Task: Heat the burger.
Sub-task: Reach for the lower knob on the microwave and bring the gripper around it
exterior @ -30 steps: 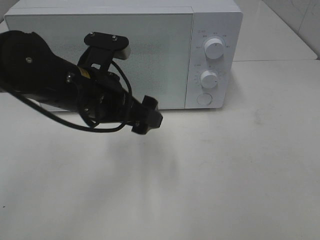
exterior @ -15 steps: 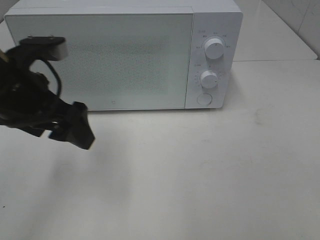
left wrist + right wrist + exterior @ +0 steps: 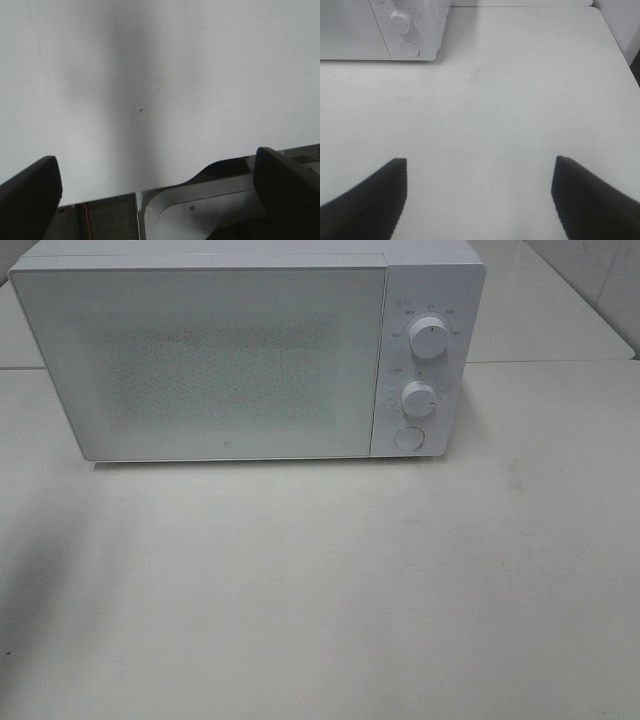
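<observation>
The burger is out of view in every frame. A white microwave (image 3: 250, 350) stands at the back of the table with its door (image 3: 200, 360) closed; its corner with one knob also shows in the right wrist view as the microwave (image 3: 385, 30). My left gripper (image 3: 155, 190) is open over bare white table near the table's edge, with nothing between its fingers. The right gripper (image 3: 480, 200) is open too, low over the table and well away from the microwave, holding nothing. Neither arm shows in the exterior high view.
Two round knobs (image 3: 428, 337) and a round button (image 3: 408, 438) sit on the microwave's right panel. The white table (image 3: 350, 580) spreads in front of it. A grey base and the table's edge (image 3: 200, 185) show in the left wrist view.
The left arm, which was in front of the microwave door, has swung away to the left and left the exterior high view.
</observation>
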`<state>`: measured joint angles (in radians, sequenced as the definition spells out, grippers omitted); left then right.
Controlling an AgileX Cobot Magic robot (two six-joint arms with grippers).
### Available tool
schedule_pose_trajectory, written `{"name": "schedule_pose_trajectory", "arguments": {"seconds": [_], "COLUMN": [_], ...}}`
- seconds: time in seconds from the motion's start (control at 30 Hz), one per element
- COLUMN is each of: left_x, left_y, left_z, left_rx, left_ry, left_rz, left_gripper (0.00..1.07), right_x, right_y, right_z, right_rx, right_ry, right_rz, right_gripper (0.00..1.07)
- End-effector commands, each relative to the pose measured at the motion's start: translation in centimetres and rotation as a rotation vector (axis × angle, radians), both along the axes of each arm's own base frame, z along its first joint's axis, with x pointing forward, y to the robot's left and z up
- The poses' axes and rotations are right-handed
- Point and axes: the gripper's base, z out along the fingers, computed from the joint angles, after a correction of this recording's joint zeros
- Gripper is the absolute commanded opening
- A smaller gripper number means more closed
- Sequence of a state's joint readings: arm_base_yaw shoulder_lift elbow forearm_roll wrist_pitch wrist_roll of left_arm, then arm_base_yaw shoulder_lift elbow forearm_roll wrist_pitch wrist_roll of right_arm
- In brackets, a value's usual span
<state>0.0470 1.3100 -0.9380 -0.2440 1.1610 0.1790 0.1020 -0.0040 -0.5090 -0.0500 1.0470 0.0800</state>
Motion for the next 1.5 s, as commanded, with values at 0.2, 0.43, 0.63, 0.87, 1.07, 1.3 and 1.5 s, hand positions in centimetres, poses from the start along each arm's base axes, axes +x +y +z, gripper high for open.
{"name": "schedule_pose_trajectory", "arguments": {"seconds": [0.2,0.43,0.63,0.87,1.07,1.3,1.5], "left_x": [-4.0,-8.1,-12.3,-16.1,-18.0,-21.2,-23.3], "left_y": [0.8,0.4,0.1,-0.1,-0.1,-0.4,-0.6], "left_z": [1.8,1.7,1.8,1.9,1.0,1.1,1.1], "left_rx": [0.015,0.026,0.044,0.085,0.105,0.117,0.127], "left_ry": [-0.025,-0.124,-0.308,-0.553,-0.697,-0.884,-1.016], "left_rz": [0.027,0.033,0.038,0.054,0.069,0.079,0.082], "left_gripper": [0.98,0.98,0.98,0.98,0.98,0.98,0.98], "right_x": [-0.4,-0.4,-0.4,-0.4,-0.4,-0.4,-0.4], "right_y": [0.0,0.0,0.0,0.0,0.0,0.0,0.0], "right_z": [0.0,0.0,0.0,0.0,0.0,0.0,0.0], "right_rx": [0.013,0.013,0.013,0.012,0.012,0.012,0.012], "right_ry": [-0.035,-0.035,-0.035,-0.035,-0.035,-0.035,-0.035], "right_rz": [-0.010,-0.010,-0.010,-0.009,-0.009,-0.009,-0.009], "right_gripper": [0.76,0.76,0.76,0.76,0.76,0.76,0.76]}}
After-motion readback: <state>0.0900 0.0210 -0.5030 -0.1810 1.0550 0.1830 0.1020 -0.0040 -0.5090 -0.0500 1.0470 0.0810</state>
